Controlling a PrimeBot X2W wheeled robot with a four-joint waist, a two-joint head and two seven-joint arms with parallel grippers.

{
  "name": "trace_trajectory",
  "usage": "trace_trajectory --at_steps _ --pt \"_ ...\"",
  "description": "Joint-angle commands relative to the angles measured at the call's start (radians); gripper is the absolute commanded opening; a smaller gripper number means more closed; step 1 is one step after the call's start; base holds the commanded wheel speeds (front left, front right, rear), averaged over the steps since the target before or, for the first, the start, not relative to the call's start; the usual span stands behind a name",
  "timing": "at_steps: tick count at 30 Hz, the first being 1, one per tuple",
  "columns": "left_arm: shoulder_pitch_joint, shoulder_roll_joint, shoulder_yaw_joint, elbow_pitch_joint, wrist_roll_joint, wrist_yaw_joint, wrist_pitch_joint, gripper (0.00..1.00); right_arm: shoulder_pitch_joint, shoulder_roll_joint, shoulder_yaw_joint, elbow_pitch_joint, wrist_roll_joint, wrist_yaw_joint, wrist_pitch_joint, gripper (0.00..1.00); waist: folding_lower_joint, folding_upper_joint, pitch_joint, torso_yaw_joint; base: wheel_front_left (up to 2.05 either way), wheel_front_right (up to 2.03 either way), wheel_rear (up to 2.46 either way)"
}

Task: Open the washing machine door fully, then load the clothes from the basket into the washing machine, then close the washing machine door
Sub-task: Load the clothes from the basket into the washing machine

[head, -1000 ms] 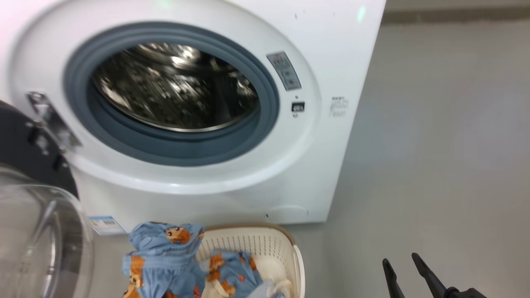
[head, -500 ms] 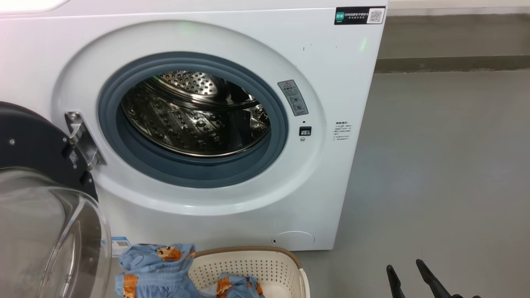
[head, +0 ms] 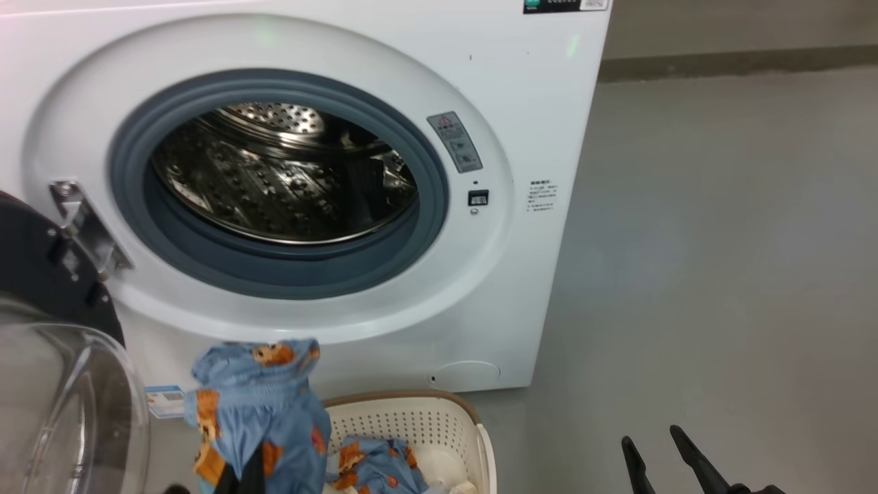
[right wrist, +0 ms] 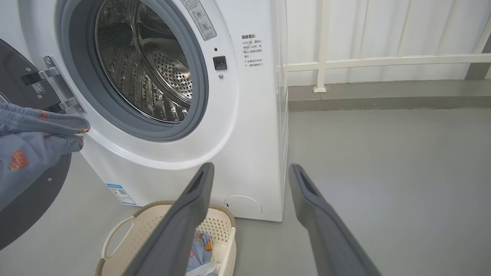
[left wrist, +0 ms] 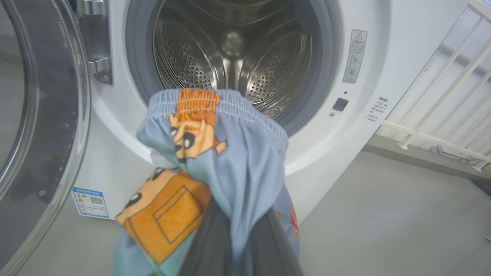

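Observation:
The white washing machine (head: 535,103) stands with its steel drum (head: 281,178) exposed. Its black door (head: 41,274) with the glass bowl hangs swung open at the left. My left gripper (left wrist: 238,230) is shut on a light blue garment (head: 260,405) with orange figures, held above the basket's left end and below the drum opening. That garment (left wrist: 215,153) drapes over the dark fingers (left wrist: 207,245). The cream basket (head: 405,399) sits on the floor before the machine with more clothes (head: 374,466) inside. At the lower right my right gripper (head: 651,446) is open, with nothing between its fingers (right wrist: 191,214).
Grey floor (head: 720,240) stretches to the right of the machine. A white railing (right wrist: 383,61) runs behind it along a low kerb. A small blue sticker (head: 164,401) marks the machine's lower left front.
The head camera has shifted between frames. The blue garment in my left gripper has risen well above the basket rim. My right gripper has stayed open in the same place.

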Motion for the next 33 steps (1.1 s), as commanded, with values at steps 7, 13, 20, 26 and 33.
trace_trajectory --at_steps 7,13,20,26,33 --pt "-0.257 0.008 0.071 0.086 0.007 -0.012 -0.01 0.0 -0.113 -0.007 0.073 -0.032 0.028 0.003 -0.005 1.0 0.0 -0.0001 0.141 -0.101 0.0 0.0 0.0" --pt "-0.449 0.087 0.142 0.187 0.034 -0.036 -0.01 0.0 -0.179 -0.007 0.111 -0.033 0.068 0.003 -0.005 1.0 0.0 -0.0001 0.249 -0.205 0.0 0.0 0.0" --pt "-0.64 0.199 0.164 0.314 0.073 -0.055 -0.01 0.0 -0.227 -0.007 0.144 -0.033 0.12 0.003 -0.005 1.0 0.0 -0.0001 0.355 -0.305 0.0 0.0 0.0" --pt "-0.785 0.265 0.164 0.424 0.098 -0.061 -0.01 0.0 -0.251 -0.007 0.178 -0.034 0.147 0.003 -0.005 1.0 0.0 -0.0001 0.419 -0.352 0.0 0.0 0.0" --pt "-0.96 0.347 0.152 0.612 0.136 -0.067 -0.01 0.0 -0.27 -0.007 0.214 -0.03 0.166 0.003 -0.005 1.0 0.0 -0.0001 0.489 -0.399 0.0 0.0 0.0"
